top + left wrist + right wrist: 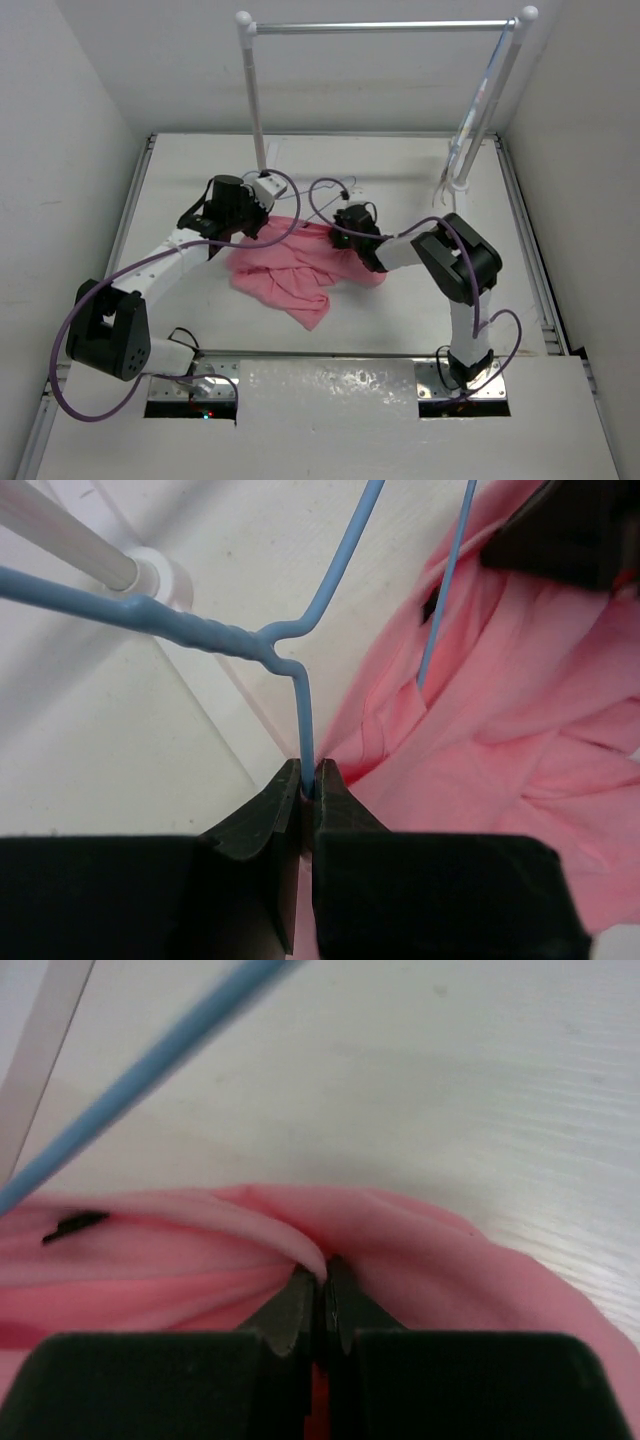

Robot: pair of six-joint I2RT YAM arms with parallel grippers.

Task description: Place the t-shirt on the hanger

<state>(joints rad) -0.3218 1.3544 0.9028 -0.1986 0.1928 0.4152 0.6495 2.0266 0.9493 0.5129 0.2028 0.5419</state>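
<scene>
Looks like the threading step, partly begun: working the hanger (300, 710) into the t-shirt (285, 265). Pinching the pale-blue wire in the left hand (308, 780), jaws pressed together on it just below the twisted neck, with one wire end at 1 o'clock seeming to dip into a pink fold. Clamping a ridge of pink cloth in the right hand (322, 1280), jaws closed on the fabric, possibly a hem or collar edge, though hard to tell which. Lying bunched on the white surface (400, 180) between the two arms, that shirt, with a loose tail trailing toward 5 o'clock in the top view. Next, probably: holding the wire steady on the left while drawing the pinched cloth over the hanger's shoulder on the right, gently, without dragging the whole heap along or bending the thin wire.
</scene>
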